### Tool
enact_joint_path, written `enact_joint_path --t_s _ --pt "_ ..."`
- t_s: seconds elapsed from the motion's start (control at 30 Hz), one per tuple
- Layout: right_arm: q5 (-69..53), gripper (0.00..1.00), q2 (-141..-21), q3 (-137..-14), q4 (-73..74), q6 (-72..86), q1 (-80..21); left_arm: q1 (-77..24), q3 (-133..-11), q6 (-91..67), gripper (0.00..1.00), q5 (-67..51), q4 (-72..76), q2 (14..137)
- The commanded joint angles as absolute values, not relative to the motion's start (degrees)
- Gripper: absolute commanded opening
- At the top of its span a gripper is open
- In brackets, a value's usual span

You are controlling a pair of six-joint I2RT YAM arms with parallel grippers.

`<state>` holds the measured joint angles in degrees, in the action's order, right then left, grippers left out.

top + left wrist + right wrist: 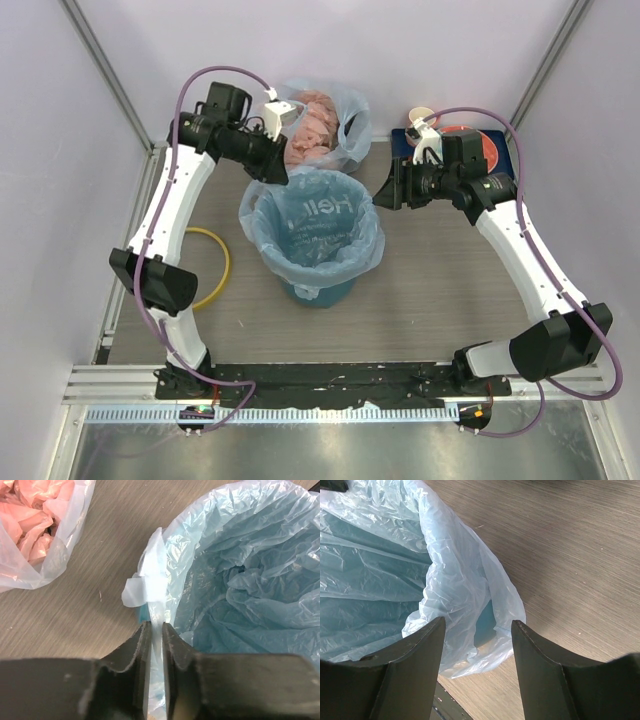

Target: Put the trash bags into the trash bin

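Observation:
The light-blue trash bag [312, 222] lines the teal trash bin [318, 292] in mid table, its edge folded out over the rim. My left gripper [276, 172] is at the bag's back rim and is shut on a fold of the film [154, 585]; the left wrist view [156, 626] shows film between the jaws. My right gripper [384, 192] is open and empty just off the bag's right rim. In the right wrist view it [478, 625] hovers over the draped bag edge [455, 580], with teal bin wall [485, 617] showing below.
A yellow ring [218, 262] lies on the table left of the bin. A clear whitish bag of pink lumps [322, 125] stands behind the bin, also in the left wrist view [35, 525]. A red round object on a blue base [482, 150] sits at back right.

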<state>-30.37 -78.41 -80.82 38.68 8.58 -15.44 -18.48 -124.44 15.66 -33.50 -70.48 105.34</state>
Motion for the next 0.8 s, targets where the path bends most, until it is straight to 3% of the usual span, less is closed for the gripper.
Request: enact_joint_path --t_s 0.0,0.1,0.17,0.23,0.3,0.77 --pt "-30.32 0.62 -78.14 -81.83 37.7 7.38 -16.08 -16.44 -125.77 13.54 0.12 -37.17 -69.0 106.43" --pt "-30.32 0.61 -78.13 -82.09 38.06 7.12 -16.08 -15.04 -124.98 11.43 0.0 -37.88 -68.38 107.49" --pt "-30.23 0.6 -78.22 -82.09 38.32 6.77 -16.08 -14.16 -123.75 9.33 0.0 -40.41 -67.51 108.01" --pt "-30.23 0.51 -78.31 -81.91 38.49 6.68 -16.08 -13.01 -121.66 7.83 0.0 -42.18 -66.54 108.37" --pt "-30.5 0.48 -78.4 -81.13 38.58 6.59 -16.17 -12.22 -119.54 5.28 0.0 -45.24 -64.61 108.37" --pt "-28.92 0.51 -79.45 -82.26 39.02 5.1 -16.52 -7.21 -109.96 -7.64 0.0 -55.28 -55.99 107.76"
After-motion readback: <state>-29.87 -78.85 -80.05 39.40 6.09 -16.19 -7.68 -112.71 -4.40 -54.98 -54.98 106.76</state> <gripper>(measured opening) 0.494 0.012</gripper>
